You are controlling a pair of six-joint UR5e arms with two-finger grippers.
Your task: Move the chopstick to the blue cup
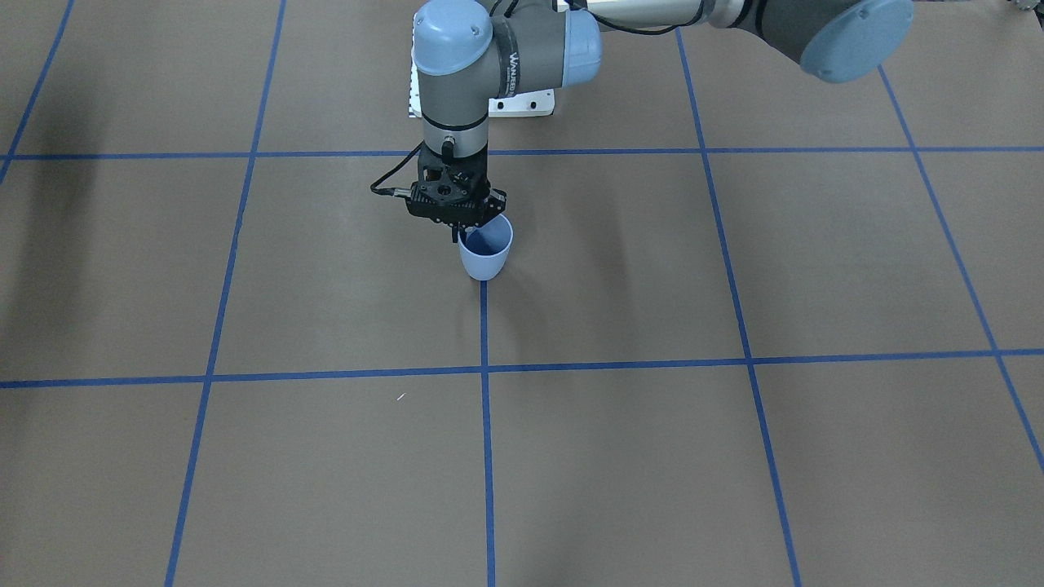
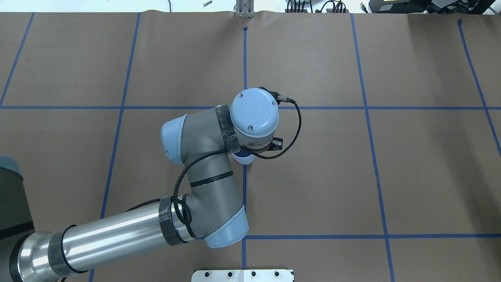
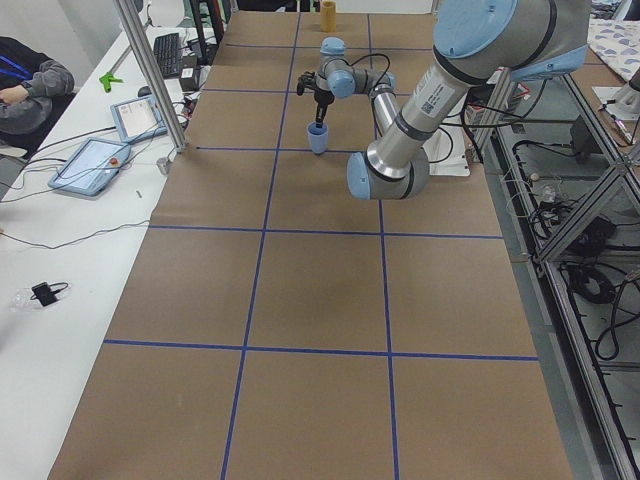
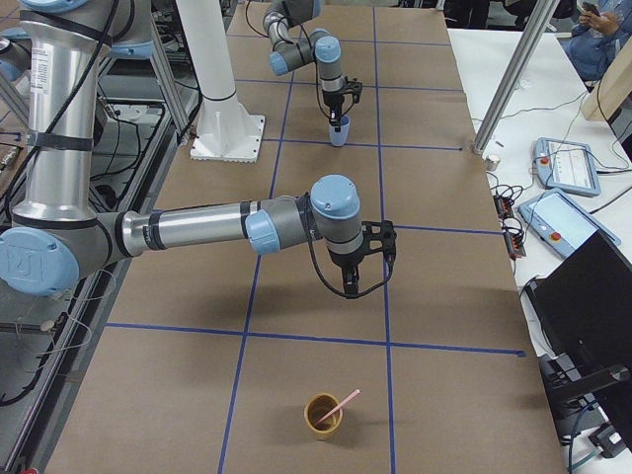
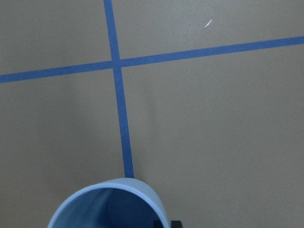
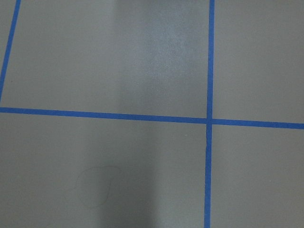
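The brown paper desk (image 1: 734, 456) was blue-taped. A slender pink chopstick (image 4: 344, 400) leaned in a round tan cup (image 4: 322, 422), well apart from the pale blue plastic cup (image 1: 487, 254). I judged it light, stiff, slippery, best taken by its exposed shaft. The left end effector (image 1: 457, 232) was nearly shut, but I could not tell whether the right end effector (image 4: 353, 286) was spread.

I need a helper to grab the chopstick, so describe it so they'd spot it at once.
Go to the end of the long brown table on the robot's right side, where a tan cup stands. The chopstick leans out of that cup. It is the only pink stick in sight, and its cup is tan, unlike the blue cup mid-table.
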